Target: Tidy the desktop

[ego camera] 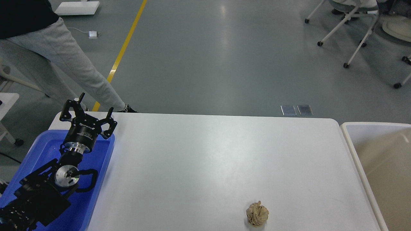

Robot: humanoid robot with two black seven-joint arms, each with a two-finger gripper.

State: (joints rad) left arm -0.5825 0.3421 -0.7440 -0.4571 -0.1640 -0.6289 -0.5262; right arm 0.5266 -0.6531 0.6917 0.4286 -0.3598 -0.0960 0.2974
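The white desktop fills the middle of the head view. A crumpled brown paper ball lies on it near the front edge, right of centre. My left gripper is open and empty, held above the far end of the blue plastic tray at the table's left side. The paper ball is far to the right of it. My right arm and gripper are out of view.
A beige-white bin stands against the table's right edge; what shows of its inside is bare. A person in grey trousers stands beyond the table's far left corner. Wheeled chairs stand on the floor at the far right.
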